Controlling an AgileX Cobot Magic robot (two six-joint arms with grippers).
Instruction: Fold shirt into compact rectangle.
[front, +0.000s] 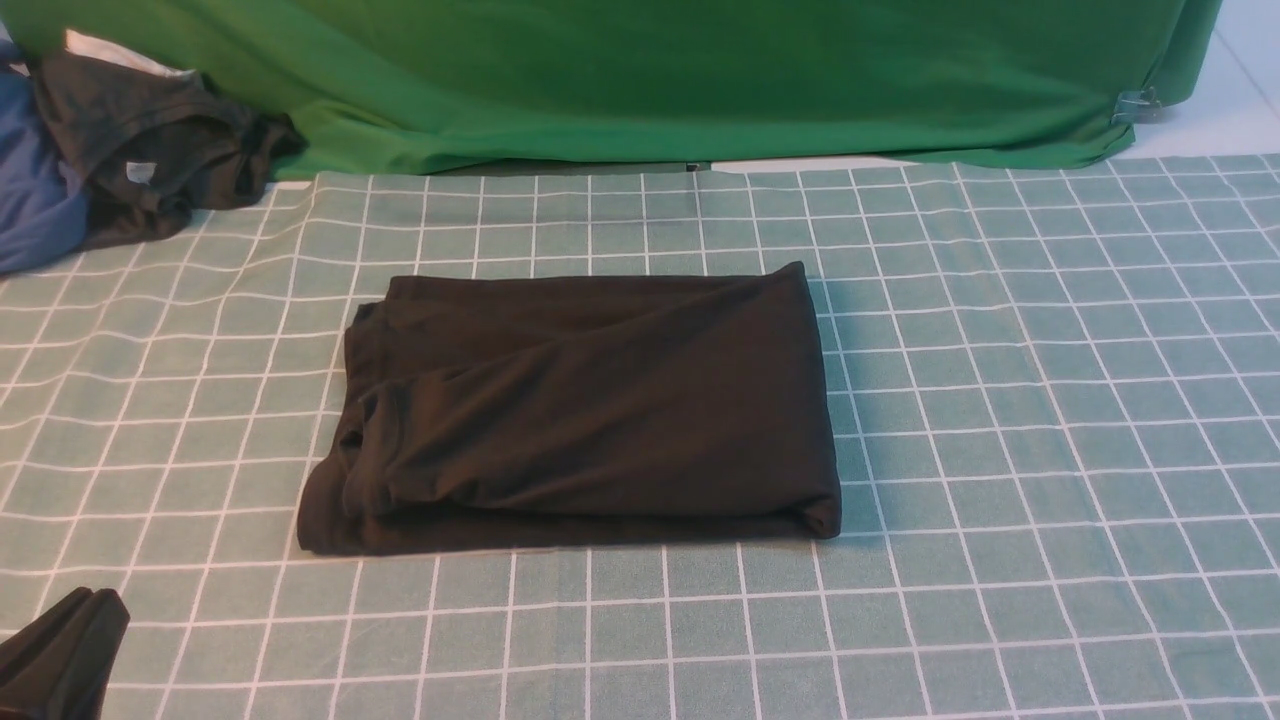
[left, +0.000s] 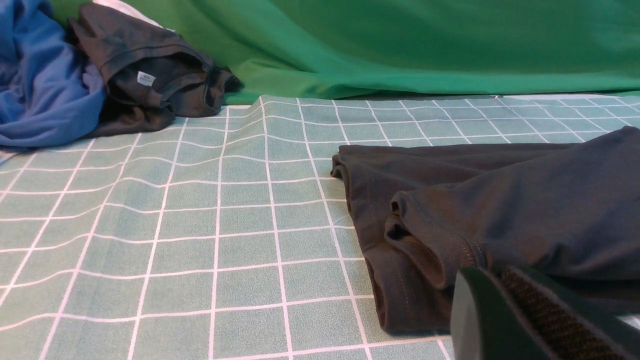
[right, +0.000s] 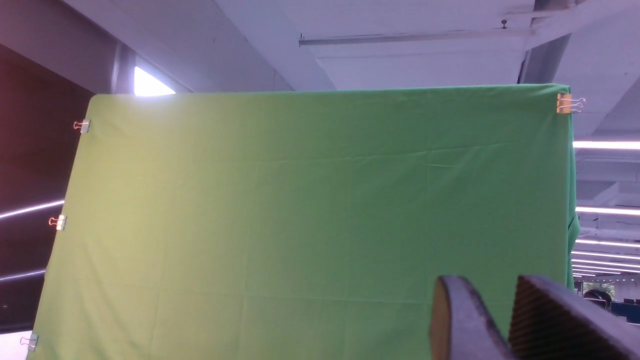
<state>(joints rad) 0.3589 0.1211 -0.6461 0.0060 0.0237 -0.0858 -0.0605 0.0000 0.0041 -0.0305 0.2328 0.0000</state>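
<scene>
Left hand (front: 60, 650) off folded shirt (front: 590, 410); no print readable.

Green backdrop (right: 310, 220) clipped up, checked tablecloth (front: 1050, 420), ceiling strip lights (right: 607, 145).

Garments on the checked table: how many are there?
3: the folded black shirt mid-table; a dark grey garment and a blue one heaped at the far-left corner. More may hide there.

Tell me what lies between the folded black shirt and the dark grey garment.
Only bare checked tablecloth separates the shirt from the grey garment; the front view shows it.
</scene>
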